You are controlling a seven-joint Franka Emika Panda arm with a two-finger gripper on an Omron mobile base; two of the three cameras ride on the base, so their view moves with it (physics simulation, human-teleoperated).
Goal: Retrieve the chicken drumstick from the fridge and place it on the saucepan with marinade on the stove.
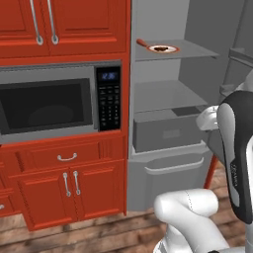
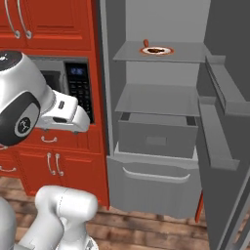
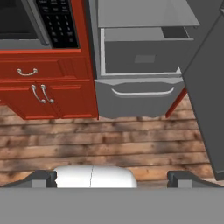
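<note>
Retrieval step: your fridge (image 2: pixel 161 127) stands open, drumstick (image 2: pixel 155 50) on a plate (image 2: pixel 167 50), top shelf. Your claw (image 3: pixel 112 177) is open and empty, aimed low. Next, raise it to that shelf.

No legible text; microwave (image 1: pixel 49 101) display digits, keypad blurred.

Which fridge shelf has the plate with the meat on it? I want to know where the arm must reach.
The upper shelf of the fridge: it carries the white plate with the chicken drumstick. The shelf below it is bare.
</note>
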